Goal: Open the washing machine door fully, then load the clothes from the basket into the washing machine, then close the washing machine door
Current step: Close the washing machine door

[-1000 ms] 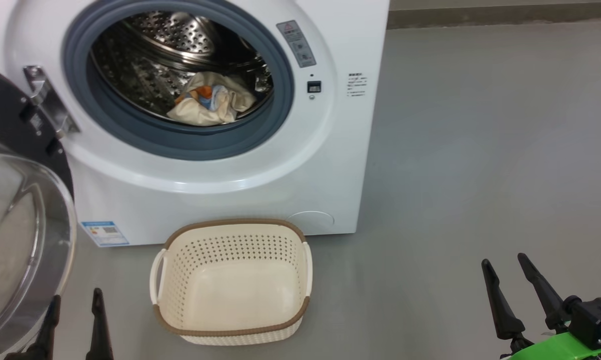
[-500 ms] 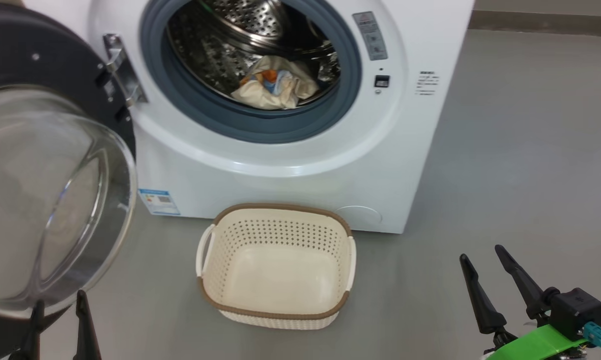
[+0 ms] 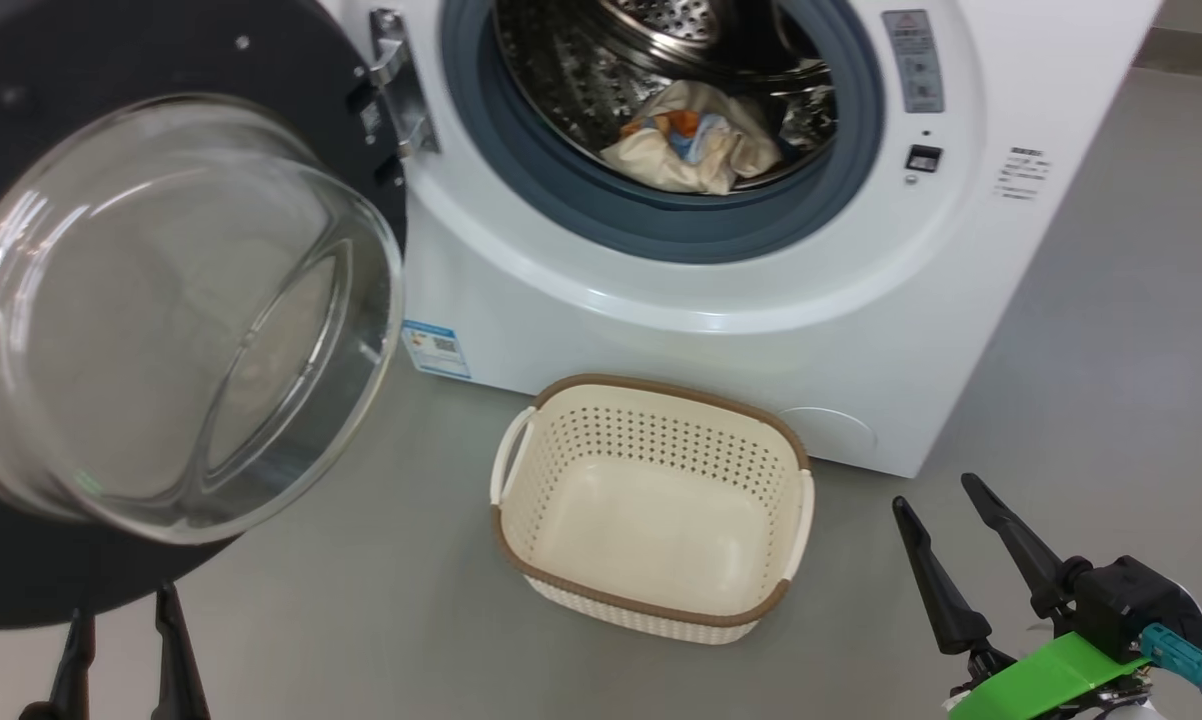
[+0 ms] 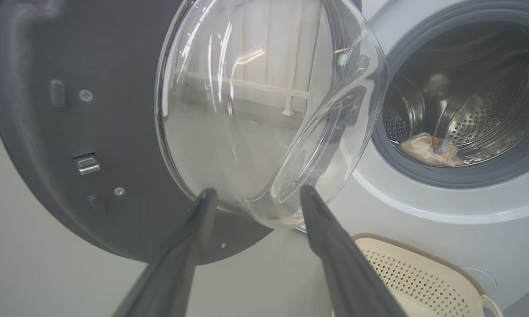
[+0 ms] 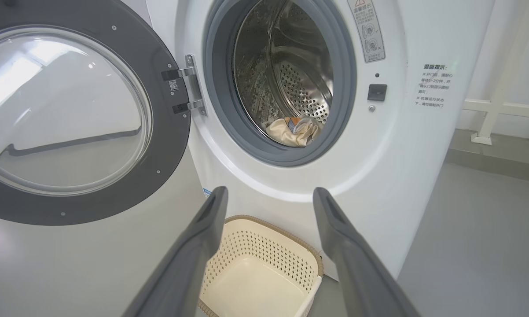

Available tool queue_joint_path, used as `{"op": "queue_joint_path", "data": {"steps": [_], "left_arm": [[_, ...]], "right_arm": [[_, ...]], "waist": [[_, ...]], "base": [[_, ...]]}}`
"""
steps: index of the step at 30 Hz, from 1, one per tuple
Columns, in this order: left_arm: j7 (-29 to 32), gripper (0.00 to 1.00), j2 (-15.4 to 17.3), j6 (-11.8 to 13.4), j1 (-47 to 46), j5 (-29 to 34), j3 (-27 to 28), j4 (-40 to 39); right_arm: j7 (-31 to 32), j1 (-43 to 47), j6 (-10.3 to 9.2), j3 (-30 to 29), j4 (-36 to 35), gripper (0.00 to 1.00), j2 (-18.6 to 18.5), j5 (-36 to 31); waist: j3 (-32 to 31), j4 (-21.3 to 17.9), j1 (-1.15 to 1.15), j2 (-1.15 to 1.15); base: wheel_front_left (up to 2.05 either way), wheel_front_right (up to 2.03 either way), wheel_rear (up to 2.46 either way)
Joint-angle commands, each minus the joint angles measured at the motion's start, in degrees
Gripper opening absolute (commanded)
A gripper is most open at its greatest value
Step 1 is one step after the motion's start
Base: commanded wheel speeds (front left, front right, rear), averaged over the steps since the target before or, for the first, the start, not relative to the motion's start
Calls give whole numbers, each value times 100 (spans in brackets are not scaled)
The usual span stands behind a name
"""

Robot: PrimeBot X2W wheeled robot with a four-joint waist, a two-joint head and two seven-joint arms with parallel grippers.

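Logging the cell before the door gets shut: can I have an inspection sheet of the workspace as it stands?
Surface: grey floor, smooth.
Job's things: washing machine door swung wide open on the machine's left; washing machine drum exposed; clothes, a cream bundle with blue and orange patches, lie in the drum; basket stands on the floor in front of the machine with nothing in it.
Clutter: nothing seen.
Grippers: left gripper open, holding nothing, just below the door; right gripper open, holding nothing, right of the basket.
Cables: thin cable with a teal plug at the right wrist.
Surroundings: white railing beyond the machine.
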Motion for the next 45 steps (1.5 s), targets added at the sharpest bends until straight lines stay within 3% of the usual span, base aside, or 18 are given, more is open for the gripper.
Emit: {"op": "queue_joint_path", "data": {"steps": [1,16,30,35,36,37,38,39,45], "left_arm": [[-37,100,73,42,-78,-76,137,-97],[-37,100,72,157,68,-184,-63,-113],[-37,100,72,267,236,-307,30,-330],[-37,100,72,169,218,-509,48,-401],[-37,83,72,101,190,-667,83,-432],[-37,57,72,42,159,-764,148,-482],[-37,4,72,-24,132,-848,201,-512],[-37,0,72,-84,83,-993,276,-539],[-37,0,86,-407,-485,-2302,809,-489]], "right_arm": [[-46,-202,25,128,-109,100,-125,38],[-46,-281,25,261,-77,100,-211,71],[-46,-492,25,556,26,100,-259,161],[-46,-493,25,566,29,100,-255,172],[-46,-490,25,559,29,100,-249,172],[-46,-484,25,549,29,100,-242,170],[-46,-477,25,538,26,100,-236,167],[-46,-468,25,526,22,100,-230,162],[-46,-397,25,430,8,100,-194,132]], "waist": [[70,282,0,0],[17,1163,0,0],[34,1209,0,0],[30,1207,0,0],[31,1208,0,0],[36,1208,0,0],[44,1208,0,0],[53,1209,0,0],[104,1205,0,0]], "base": [[0,0,0],[0,0,0],[0,0,0],[0,0,0],[0,0,0],[0,0,0],[0,0,0],[0,0,0],[0,0,0]]}}
